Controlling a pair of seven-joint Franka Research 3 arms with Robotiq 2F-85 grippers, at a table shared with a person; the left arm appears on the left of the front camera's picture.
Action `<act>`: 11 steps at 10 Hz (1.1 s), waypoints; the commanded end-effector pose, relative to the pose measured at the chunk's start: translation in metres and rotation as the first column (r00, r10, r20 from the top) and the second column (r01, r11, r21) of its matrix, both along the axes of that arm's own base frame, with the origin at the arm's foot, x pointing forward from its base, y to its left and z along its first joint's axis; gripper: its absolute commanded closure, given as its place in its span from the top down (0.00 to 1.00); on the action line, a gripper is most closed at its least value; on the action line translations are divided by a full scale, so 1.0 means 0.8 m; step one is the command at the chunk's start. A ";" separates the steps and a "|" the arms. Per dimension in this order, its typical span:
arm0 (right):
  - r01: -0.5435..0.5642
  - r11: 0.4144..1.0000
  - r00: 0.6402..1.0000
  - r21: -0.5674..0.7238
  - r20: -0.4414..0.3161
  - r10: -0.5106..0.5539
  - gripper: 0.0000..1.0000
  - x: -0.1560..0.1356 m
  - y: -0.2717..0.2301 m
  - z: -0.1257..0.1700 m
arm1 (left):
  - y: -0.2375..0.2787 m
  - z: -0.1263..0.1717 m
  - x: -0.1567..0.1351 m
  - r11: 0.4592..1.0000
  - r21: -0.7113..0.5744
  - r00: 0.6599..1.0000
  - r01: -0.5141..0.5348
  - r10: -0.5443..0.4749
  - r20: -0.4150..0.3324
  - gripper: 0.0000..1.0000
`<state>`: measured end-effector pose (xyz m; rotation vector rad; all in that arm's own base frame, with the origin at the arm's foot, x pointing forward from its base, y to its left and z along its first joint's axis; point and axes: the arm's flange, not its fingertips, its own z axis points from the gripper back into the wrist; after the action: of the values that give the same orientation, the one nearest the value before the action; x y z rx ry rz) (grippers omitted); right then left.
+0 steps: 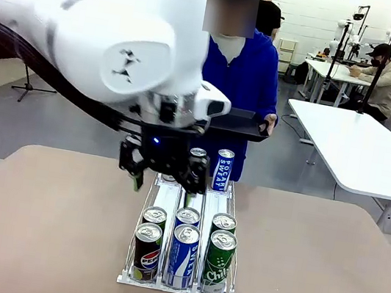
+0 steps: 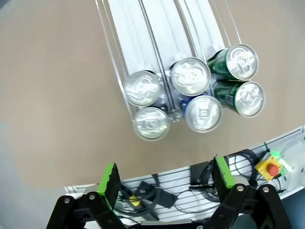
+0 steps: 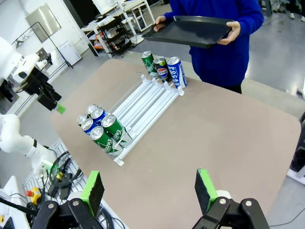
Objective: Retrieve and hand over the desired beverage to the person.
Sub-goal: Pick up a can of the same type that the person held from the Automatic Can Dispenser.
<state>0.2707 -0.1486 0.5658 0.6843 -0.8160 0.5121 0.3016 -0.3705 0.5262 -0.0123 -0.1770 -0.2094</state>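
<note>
Cans (image 2: 190, 76) beneath left end effector (image 2: 165, 171), apart

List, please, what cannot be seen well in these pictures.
Front view: the left arm hides most of two far cans and part of the tray.
Left wrist view: the six near cans show mostly tops, brands unreadable; the top edge cuts the rack.
Right wrist view: the top edge cuts off the person.
</note>
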 end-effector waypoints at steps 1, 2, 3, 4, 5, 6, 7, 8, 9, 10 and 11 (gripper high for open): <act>-0.016 1.000 1.000 0.023 0.021 0.016 1.00 0.004 -0.003 0.003 | -0.032 -0.014 0.006 0.992 -0.025 0.992 -0.123 0.122 -0.018 1.00; -0.016 1.000 1.000 0.023 0.021 0.016 1.00 0.004 -0.003 0.003 | -0.038 -0.023 0.007 0.988 -0.027 0.988 -0.153 0.153 -0.004 1.00; -0.016 1.000 1.000 0.023 0.021 0.016 1.00 0.004 -0.003 0.003 | -0.043 -0.033 0.007 0.982 -0.027 0.983 -0.186 0.186 -0.008 1.00; -0.016 1.000 1.000 0.023 0.021 0.016 1.00 0.004 -0.003 0.003 | -0.048 -0.043 0.009 0.979 -0.032 0.979 -0.201 0.201 -0.022 1.00; -0.016 1.000 1.000 0.023 0.021 0.016 1.00 0.004 -0.003 0.003 | -0.054 -0.055 0.009 0.976 -0.012 0.975 -0.216 0.215 -0.052 1.00; -0.016 1.000 1.000 0.023 0.021 0.016 1.00 0.004 -0.003 0.003 | -0.059 -0.064 0.011 0.975 -0.007 0.972 -0.222 0.221 -0.076 1.00; -0.016 1.000 1.000 0.023 0.021 0.016 1.00 0.004 -0.003 0.003 | -0.061 -0.069 0.015 0.976 -0.016 0.973 -0.218 0.216 -0.087 1.00; -0.016 1.000 1.000 0.023 0.021 0.016 1.00 0.004 -0.003 0.003 | -0.066 -0.074 0.017 0.982 -0.006 0.976 -0.189 0.188 -0.107 1.00; -0.016 1.000 1.000 0.023 0.021 0.016 1.00 0.004 -0.003 0.003 | -0.069 -0.078 0.020 0.984 -0.008 0.979 -0.177 0.176 -0.102 1.00; -0.016 1.000 1.000 0.023 0.021 0.016 1.00 0.004 -0.003 0.003 | -0.069 -0.080 0.024 0.986 -0.009 0.982 -0.166 0.164 -0.091 1.00; -0.016 1.000 1.000 0.023 0.021 0.016 1.00 0.004 -0.003 0.003 | -0.068 -0.082 0.027 0.989 -0.009 0.986 -0.148 0.147 -0.078 1.00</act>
<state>0.2708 -0.1487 0.5656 0.6844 -0.8155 0.5118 0.3180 -0.4209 0.4597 -0.0225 -0.0639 -0.0401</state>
